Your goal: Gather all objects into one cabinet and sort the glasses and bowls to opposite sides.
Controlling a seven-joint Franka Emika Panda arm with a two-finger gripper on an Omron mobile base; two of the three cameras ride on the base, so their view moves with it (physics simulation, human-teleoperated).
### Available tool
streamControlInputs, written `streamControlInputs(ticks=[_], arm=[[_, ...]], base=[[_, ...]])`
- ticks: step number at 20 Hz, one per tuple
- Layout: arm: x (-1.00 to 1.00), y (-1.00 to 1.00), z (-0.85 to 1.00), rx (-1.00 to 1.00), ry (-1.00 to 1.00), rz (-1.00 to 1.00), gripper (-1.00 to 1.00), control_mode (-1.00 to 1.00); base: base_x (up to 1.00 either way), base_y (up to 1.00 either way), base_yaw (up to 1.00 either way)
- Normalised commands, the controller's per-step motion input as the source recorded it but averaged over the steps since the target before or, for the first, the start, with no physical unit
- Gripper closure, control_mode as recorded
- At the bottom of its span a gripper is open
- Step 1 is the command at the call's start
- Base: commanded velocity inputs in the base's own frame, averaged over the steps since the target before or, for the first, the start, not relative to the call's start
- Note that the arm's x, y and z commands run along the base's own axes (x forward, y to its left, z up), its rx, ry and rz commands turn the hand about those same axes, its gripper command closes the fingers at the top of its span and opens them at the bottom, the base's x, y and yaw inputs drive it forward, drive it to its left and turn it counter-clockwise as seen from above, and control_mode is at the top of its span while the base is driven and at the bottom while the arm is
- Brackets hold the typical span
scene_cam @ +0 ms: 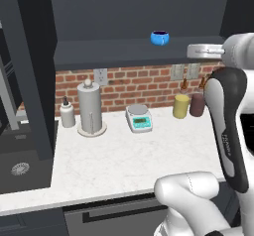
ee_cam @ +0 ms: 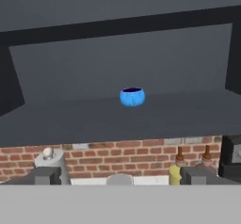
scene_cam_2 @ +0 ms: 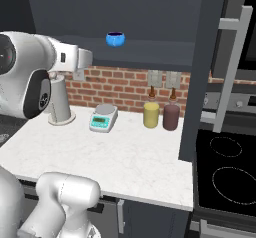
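A small bright blue bowl (scene_cam: 159, 37) (scene_cam_2: 115, 39) (ee_cam: 132, 97) stands alone, upright, on the bottom shelf (ee_cam: 84, 119) of the open dark grey wall cabinet (scene_cam: 124, 54). The cabinet door (scene_cam_2: 200, 82) is swung wide, its long grey bar handle (scene_cam_2: 232, 67) facing out. My gripper (ee_cam: 120, 176) hovers in front of the cabinet at shelf height, well short of the bowl. It is open, its fingertips (ee_cam: 44, 175) wide apart with nothing between them. In the left base view the gripper (scene_cam: 194, 49) is to the right of the bowl. The glasses are out of view.
On the white counter (scene_cam: 124, 160) below stand a paper towel holder (scene_cam: 91, 108), a soap dispenser (scene_cam: 67, 113), a kitchen scale (scene_cam: 139, 118), a yellow bottle (scene_cam: 181, 105) and a dark red bottle (scene_cam: 197, 104). A stove (scene_cam_2: 225, 167) lies to the right, a sink (scene_cam: 20, 168) to the left.
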Motion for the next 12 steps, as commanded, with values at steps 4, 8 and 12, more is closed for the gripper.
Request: streamControlInputs(ticks=[4,8,12], arm=[[0.82,-0.21,-0.16,0.0,0.05,0.0,-1.0,-1.0],[0.73,-0.1,-0.02,0.0,0.07,0.0,-1.0,-1.0],[0.74,0.0,-0.01,0.0,0.07,0.0,-1.0,-1.0]], base=[[0.0,0.0,0.0],[0.0,0.0,0.0],[0.0,0.0,0.0]])
